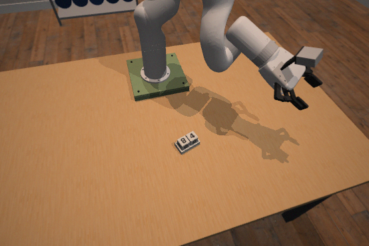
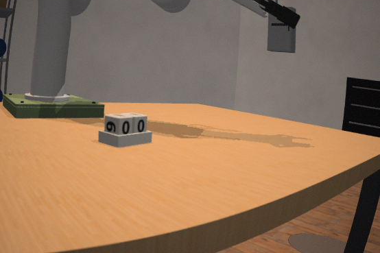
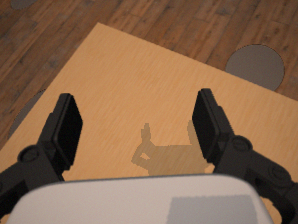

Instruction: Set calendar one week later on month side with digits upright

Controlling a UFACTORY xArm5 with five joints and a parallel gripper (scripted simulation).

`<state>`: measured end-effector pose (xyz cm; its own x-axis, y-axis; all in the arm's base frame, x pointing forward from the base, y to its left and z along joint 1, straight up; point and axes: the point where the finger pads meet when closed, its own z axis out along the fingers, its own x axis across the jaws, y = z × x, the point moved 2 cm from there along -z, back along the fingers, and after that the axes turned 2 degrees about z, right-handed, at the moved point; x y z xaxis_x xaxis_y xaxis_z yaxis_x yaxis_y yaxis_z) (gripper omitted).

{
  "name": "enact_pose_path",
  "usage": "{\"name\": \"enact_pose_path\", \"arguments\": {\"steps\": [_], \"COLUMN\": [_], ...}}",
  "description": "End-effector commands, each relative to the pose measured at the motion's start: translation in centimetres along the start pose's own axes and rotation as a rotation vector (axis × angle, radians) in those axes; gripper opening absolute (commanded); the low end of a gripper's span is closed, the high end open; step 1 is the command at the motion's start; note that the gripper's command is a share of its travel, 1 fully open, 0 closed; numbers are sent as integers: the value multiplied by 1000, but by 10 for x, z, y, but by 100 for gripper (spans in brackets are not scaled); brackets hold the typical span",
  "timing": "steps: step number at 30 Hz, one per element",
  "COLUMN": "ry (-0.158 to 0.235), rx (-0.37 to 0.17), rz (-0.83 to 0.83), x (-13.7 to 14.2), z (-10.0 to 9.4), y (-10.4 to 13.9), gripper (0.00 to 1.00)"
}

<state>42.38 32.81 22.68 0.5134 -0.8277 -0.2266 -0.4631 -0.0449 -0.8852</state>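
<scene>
The tray lies flat on the table, holding two white cubes side by side. In the top view, the left cube has an 8 on top and the right cube a 4. In the exterior view, the near left cube shows a 0 on the long side and a 6 or 9 on the end; the other cube also shows a 0. No month name is readable; the side bearing it cannot be told. My gripper is open and empty, high to the right of the tray.
The arm's green base plate stands behind the tray. The table's edge runs along the front and right. A shelf rack with blue round things stands on the floor beyond the table.
</scene>
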Motion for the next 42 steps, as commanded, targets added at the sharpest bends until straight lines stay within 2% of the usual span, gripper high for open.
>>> {"name": "enact_pose_path", "arguments": {"steps": [1, 18, 22, 25, 28, 29, 30, 31, 32, 34, 35, 36, 37, 38, 39, 41, 42], "ry": [-1, -1, 18, 64, 136, 136, 163, 163, 192, 192, 220, 220, 248, 248, 274, 274, 298], "rx": [3, 3, -19, -78, -182, -182, -226, -226, -274, -274, -326, -326, -381, -381, -438, -438, -497], "rz": [0, 0, -4, -12, -22, -22, -23, -23, -24, -24, -24, -24, -21, -21, -17, -17, -11], "x": [0, 0, 8, 28, 63, 63, 76, 76, 91, 91, 107, 107, 122, 122, 137, 137, 152], "z": [0, 0, 1, 2, 0, 0, -3, -3, -7, -7, -12, -12, -19, -19, -27, -27, -36], "y": [-2, -2, 0, 5, 14, 14, 19, 19, 24, 24, 30, 30, 36, 36, 43, 43, 50], "gripper": [100, 100, 100, 100, 100, 100, 100, 100, 100, 100, 100, 100, 100, 100, 100, 100, 100]}}
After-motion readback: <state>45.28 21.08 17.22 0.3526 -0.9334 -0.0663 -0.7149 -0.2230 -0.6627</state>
